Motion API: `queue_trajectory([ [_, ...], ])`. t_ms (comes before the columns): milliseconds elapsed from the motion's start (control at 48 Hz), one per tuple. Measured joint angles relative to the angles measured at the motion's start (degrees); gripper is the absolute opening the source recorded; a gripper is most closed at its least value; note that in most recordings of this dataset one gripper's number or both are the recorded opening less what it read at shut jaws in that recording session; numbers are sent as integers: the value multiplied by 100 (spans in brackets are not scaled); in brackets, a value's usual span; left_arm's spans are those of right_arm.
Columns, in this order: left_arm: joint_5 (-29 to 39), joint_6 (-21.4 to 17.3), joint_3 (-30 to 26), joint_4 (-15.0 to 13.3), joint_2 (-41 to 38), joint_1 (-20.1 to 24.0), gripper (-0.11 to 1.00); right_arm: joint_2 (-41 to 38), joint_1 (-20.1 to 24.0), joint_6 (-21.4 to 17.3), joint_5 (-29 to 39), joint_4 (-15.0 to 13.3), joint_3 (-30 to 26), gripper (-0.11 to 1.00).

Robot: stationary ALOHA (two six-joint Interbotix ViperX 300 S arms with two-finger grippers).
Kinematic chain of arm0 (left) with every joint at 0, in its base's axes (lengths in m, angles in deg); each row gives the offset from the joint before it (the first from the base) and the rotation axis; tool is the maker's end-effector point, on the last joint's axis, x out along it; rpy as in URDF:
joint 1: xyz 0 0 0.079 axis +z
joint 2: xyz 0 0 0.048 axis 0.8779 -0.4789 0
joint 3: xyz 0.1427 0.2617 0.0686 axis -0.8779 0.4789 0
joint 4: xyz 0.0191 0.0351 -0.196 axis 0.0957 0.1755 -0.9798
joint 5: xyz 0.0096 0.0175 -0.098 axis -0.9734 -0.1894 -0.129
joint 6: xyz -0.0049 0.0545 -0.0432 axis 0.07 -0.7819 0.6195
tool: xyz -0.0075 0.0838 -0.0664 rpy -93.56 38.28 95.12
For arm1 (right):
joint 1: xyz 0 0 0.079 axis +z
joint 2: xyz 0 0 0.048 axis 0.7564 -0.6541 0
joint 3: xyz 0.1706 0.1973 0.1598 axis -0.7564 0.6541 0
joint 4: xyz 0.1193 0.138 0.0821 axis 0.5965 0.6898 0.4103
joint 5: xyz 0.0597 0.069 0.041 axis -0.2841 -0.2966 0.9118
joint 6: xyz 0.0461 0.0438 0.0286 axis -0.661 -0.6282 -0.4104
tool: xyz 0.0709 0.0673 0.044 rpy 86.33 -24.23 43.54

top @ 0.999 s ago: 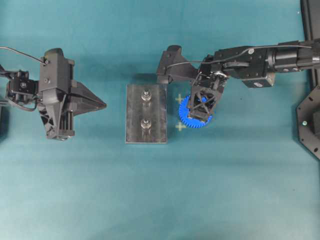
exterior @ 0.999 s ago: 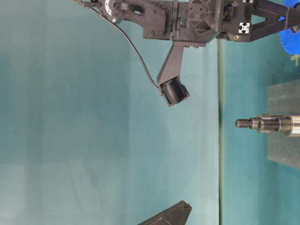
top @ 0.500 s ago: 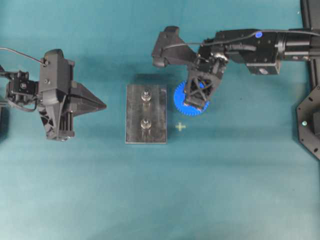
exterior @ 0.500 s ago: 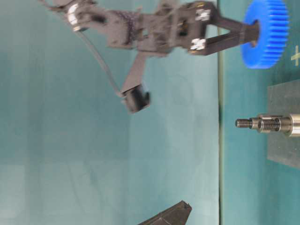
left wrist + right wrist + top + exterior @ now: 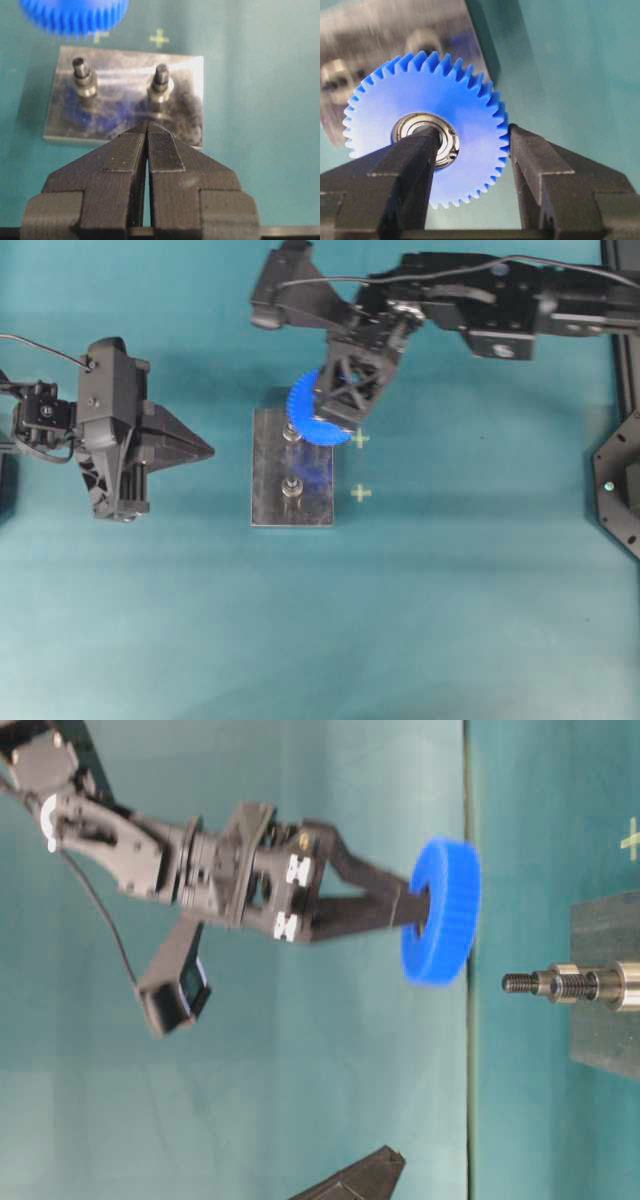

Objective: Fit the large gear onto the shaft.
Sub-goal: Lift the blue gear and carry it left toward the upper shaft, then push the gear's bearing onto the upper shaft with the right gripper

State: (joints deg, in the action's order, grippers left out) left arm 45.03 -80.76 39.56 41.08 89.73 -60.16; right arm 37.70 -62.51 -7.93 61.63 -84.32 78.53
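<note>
My right fingers pinch the large gear, one tip in its bearing hub, the other on the toothed rim. The gear hangs in the air over the far end of the grey plate, clear of the shaft. My left gripper is pressed shut, empty, beside the plate.
</note>
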Motion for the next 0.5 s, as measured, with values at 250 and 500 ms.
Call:
queue_trajectory([
  [250,-35,9,18,0,0,-26,0,-396,158,9,0,9,-360,48],
  [500,-35,9,53,0,0,-79,0,-712,141,18,0,9,-545,48],
])
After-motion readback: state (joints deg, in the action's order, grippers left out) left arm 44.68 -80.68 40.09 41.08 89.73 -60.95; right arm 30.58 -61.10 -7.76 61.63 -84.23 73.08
